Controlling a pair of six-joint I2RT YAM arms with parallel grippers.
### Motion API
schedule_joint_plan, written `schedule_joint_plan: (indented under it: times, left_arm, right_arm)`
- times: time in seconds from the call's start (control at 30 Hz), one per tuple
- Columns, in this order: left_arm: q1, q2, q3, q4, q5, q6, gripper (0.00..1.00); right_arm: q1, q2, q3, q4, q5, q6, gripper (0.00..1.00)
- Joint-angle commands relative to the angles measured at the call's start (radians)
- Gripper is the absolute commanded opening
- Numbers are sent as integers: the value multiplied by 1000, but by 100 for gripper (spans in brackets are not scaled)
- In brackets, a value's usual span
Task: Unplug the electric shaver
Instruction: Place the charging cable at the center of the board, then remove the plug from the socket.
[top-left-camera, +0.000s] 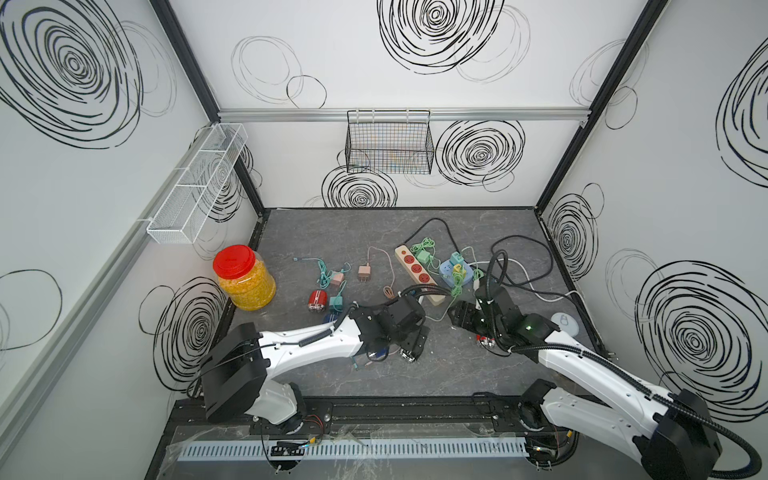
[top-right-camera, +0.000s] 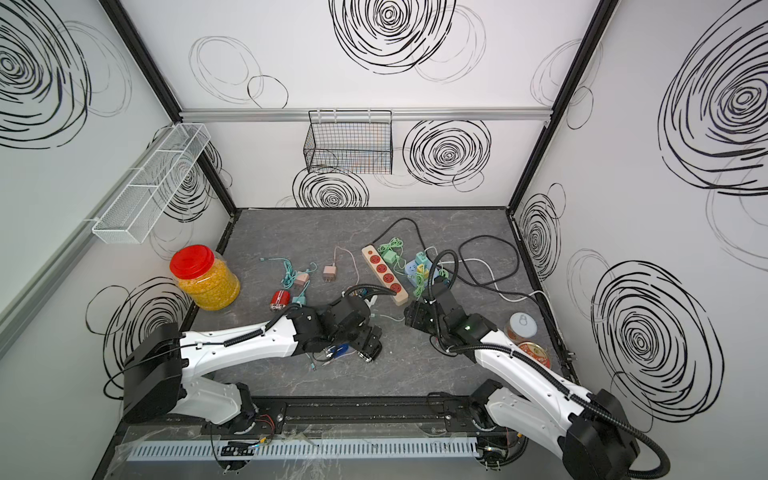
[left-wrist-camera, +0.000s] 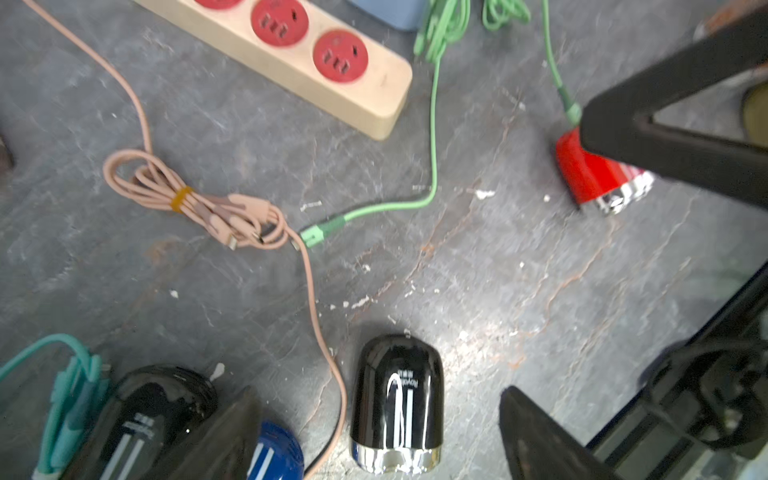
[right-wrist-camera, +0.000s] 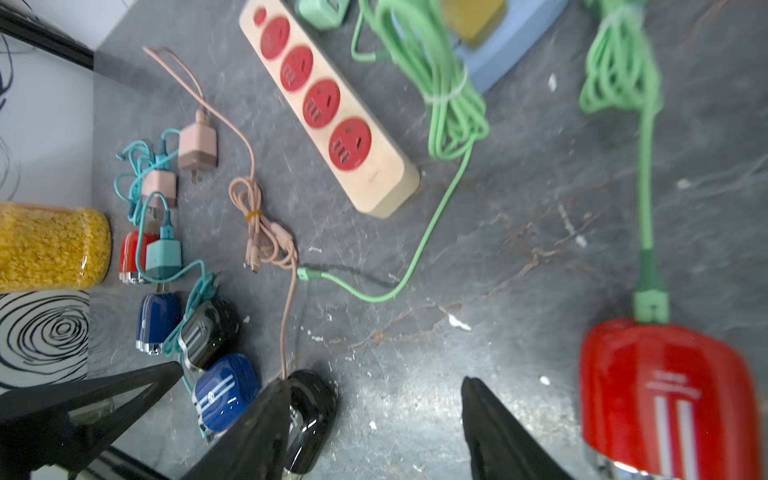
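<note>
The left hand (left-wrist-camera: 377, 395) hung low at about six o'clock from the middle of the tabletop (left-wrist-camera: 540, 270), its fingers (left-wrist-camera: 540, 436) spread wide — the black shaver (left-wrist-camera: 397, 403) lay flat between them, touching neither. A pink cable (left-wrist-camera: 309, 291) ran just beside the shaver; whether it entered the shaver could not be told. A loose green plug (left-wrist-camera: 318, 237) rested on the grey surface at about twelve o'clock from the shaver, short of the beige power strip (left-wrist-camera: 332, 75). The right hand (right-wrist-camera: 374, 381), between three and four o'clock from the middle, had its fingers (right-wrist-camera: 498, 432) parted too, with only tabletop between them. Just beside it lay a red shaver (right-wrist-camera: 665, 395) — a second green cable (right-wrist-camera: 646, 187) was plugged into its end, and its bundled slack lay toward twelve o'clock, near a blue socket block (right-wrist-camera: 511, 54).
</note>
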Motion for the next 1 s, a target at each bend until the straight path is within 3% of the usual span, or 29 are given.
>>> schedule_joint_plan:
  times: [0.0, 0.2, 0.3, 0.47, 0.67, 0.8, 0.97]
  left_arm:
    - [74, 24, 94, -7, 36, 25, 84]
    - [209, 219, 352, -32, 97, 71, 71]
    - [240, 364, 550, -90, 104, 112, 48]
    - [268, 634, 935, -247, 118, 163, 22]
    - [273, 891, 1283, -424, 167, 189, 19]
    - [275, 962, 1348, -454, 184, 177, 14]
    - [295, 910, 1223, -323, 284, 107, 7]
  right_arm:
    - [-62, -40, 61, -29, 120, -107, 67]
    - [-218, 105, 188, -8, 84, -226, 73]
    - [-232, 230, 265, -3, 80, -249, 71]
    - [-235, 416, 414, -40, 72, -282, 76]
    - [-232, 615, 589, -144, 84, -350, 80]
    - [-230, 663, 584, -118, 134, -373, 79]
    - [-254, 628, 476, 10, 66, -381, 74]
